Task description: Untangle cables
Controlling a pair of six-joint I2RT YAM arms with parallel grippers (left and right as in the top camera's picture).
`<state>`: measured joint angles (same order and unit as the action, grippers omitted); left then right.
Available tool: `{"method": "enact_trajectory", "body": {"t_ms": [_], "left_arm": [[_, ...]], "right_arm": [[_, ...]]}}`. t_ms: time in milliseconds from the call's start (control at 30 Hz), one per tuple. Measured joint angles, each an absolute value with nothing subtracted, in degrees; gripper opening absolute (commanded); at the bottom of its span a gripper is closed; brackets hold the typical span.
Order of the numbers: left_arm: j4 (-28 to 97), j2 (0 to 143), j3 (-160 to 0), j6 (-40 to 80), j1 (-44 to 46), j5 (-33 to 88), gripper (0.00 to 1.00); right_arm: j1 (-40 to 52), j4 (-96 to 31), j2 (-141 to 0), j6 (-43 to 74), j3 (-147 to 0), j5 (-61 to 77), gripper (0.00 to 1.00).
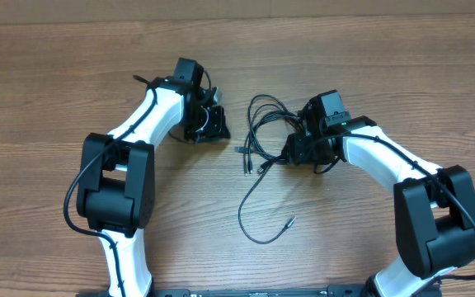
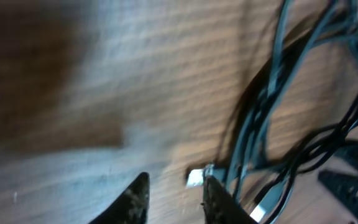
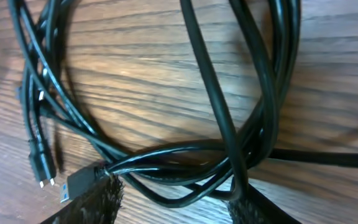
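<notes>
Left gripper (image 2: pixel 176 200) released, fingers parted over bare brown wooden tabletop (image 2: pixel 104 93), nothing between; small silver-tipped plug (image 2: pixel 195 179) just ahead of one fingertip. Thin glossy black cables (image 3: pixel 222 118) in overlapping, crossing loops ahead of right gripper (image 3: pixel 173 208), strands spanning finger to finger; squeezed or merely straddled, cannot tell. Blue-tipped flat plug (image 3: pixel 73 185) just beside one finger.
</notes>
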<state>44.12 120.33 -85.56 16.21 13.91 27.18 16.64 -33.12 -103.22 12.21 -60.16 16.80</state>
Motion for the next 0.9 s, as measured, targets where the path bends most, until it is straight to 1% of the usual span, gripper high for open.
{"method": "enact_trajectory", "body": {"t_ms": [200, 233, 367, 433, 467, 500, 533, 567, 600, 633, 700, 733, 800, 900], "left_arm": [[37.08, 120.33, -85.60, 18.02, 15.20, 27.38, 0.49], [35.97, 120.33, -85.62, 18.28, 15.68, 27.38, 0.52], [33.87, 120.36, -85.65, 19.44, 18.46, 25.76, 0.57], [33.87, 120.33, -85.65, 20.53, 20.53, 22.63, 0.58], [33.85, 120.33, -85.65, 21.12, 21.91, 20.60, 0.57], [33.82, 120.36, -85.65, 21.17, 22.28, 20.01, 0.55], [33.85, 120.36, -85.65, 21.39, 23.38, 18.28, 0.49], [33.85, 120.36, -85.65, 21.56, 24.10, 17.06, 0.38], [33.95, 120.36, -85.65, 21.78, 24.88, 15.40, 0.37], [34.13, 120.36, -85.65, 22.24, 25.36, 14.55, 0.39], [34.89, 120.36, -85.65, 22.39, 26.20, 12.84, 0.51], [35.35, 120.36, -85.65, 22.52, 26.26, 12.25, 0.56], [36.77, 120.36, -85.65, 22.48, 26.11, 11.40, 0.57], [40.53, 120.36, -85.67, 21.56, 25.23, 11.68, 0.57]], "right_arm": [[16.64, -32.05, -103.22, 13.87, -60.16, 18.06, 0.60], [16.64, -32.08, -103.22, 14.02, -60.16, 18.04, 0.60], [16.64, -32.08, -103.22, 14.70, -60.16, 18.13, 0.60], [16.64, -32.12, -103.22, 14.81, -60.16, 18.20, 0.60], [16.64, -32.16, -103.22, 14.92, -60.16, 18.20, 0.60], [16.64, -32.16, -103.22, 14.94, -60.16, 18.17, 0.60], [16.64, -32.14, -103.22, 14.98, -60.16, 18.20, 0.60], [16.64, -32.18, -103.22, 14.98, -60.16, 18.20, 0.60], [16.64, -32.16, -103.22, 15.00, -60.16, 18.20, 0.60], [16.64, -32.14, -103.22, 14.96, -60.16, 18.20, 0.60], [16.64, -32.21, -103.22, 14.98, -60.16, 18.20, 0.61], [16.64, -32.23, -103.22, 15.00, -60.16, 18.22, 0.61], [16.64, -32.69, -103.22, 14.98, -60.16, 18.22, 0.63], [16.64, -32.88, -103.22, 15.05, -60.16, 18.26, 0.66]]}}
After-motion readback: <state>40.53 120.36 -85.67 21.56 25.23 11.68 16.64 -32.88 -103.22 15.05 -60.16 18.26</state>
